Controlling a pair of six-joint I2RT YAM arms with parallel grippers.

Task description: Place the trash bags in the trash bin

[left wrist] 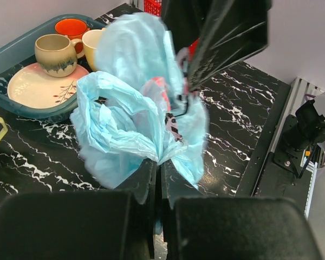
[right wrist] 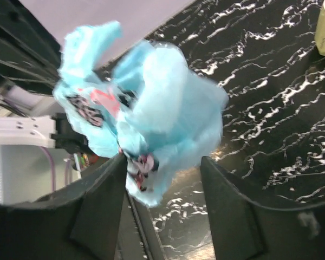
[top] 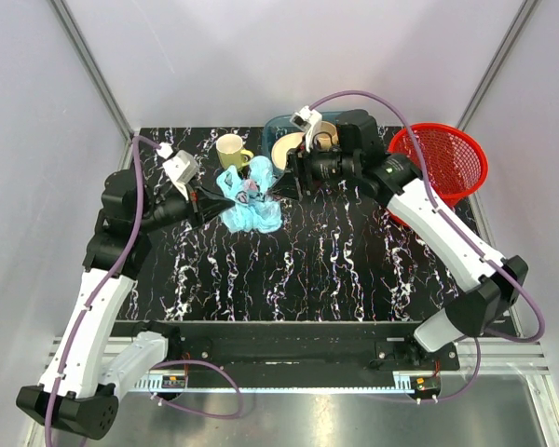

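Note:
The light-blue trash bag (top: pixel 250 196) with pink and dark prints is bunched up and held above the black marble table, left of centre. My left gripper (top: pixel 211 203) is shut on its left side; in the left wrist view the bag (left wrist: pixel 132 122) fans out from my closed jaws (left wrist: pixel 158 168). My right gripper (top: pixel 281 186) is open at the bag's right side, and the bag (right wrist: pixel 151 108) hangs between and beyond its spread fingers (right wrist: pixel 100 200). The red mesh trash bin (top: pixel 440 160) stands at the far right back of the table.
A teal tray (left wrist: pixel 40 105) with a plate, cups and an orange bowl sits at the back centre, just behind the bag. A yellow mug (top: pixel 231 150) stands to its left. Grey walls enclose the table on three sides.

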